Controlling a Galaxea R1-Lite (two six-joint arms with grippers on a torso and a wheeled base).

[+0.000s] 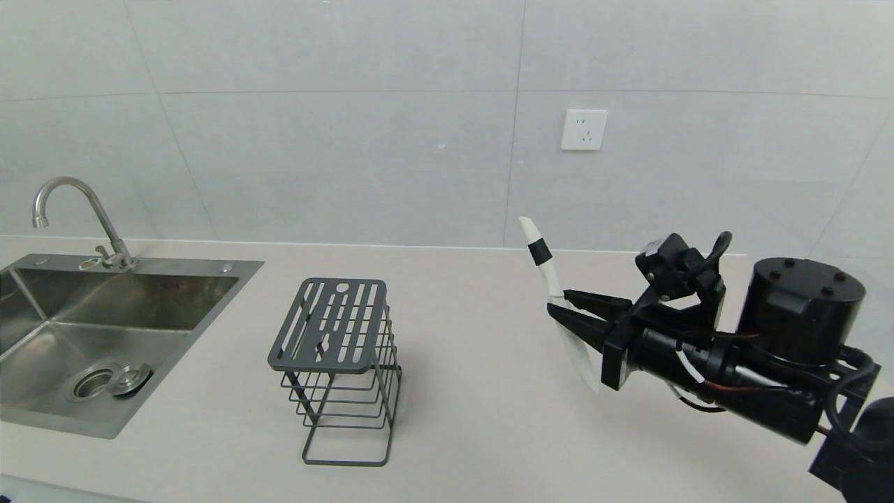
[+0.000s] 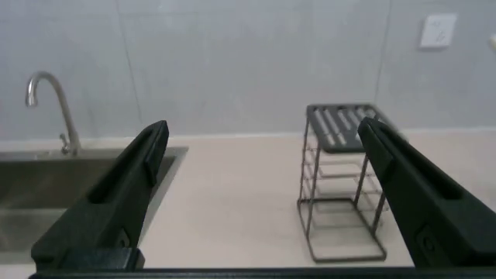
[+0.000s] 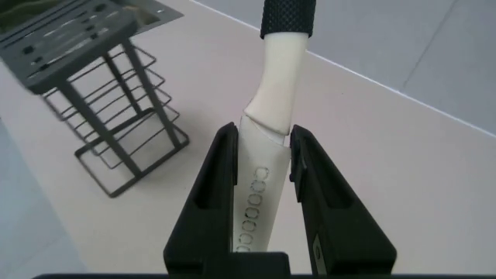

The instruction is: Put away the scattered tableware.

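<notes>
White utensil [image 1: 554,278], handle up, in grip of right hand [image 1: 561,302]

Right hand [image 1: 559,302] clamped, left [image 2: 263,128] seemingly agape

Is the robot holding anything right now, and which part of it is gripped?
The right gripper holds a white knife, clamped on the blade right next to the handle. The left gripper is empty.
</notes>
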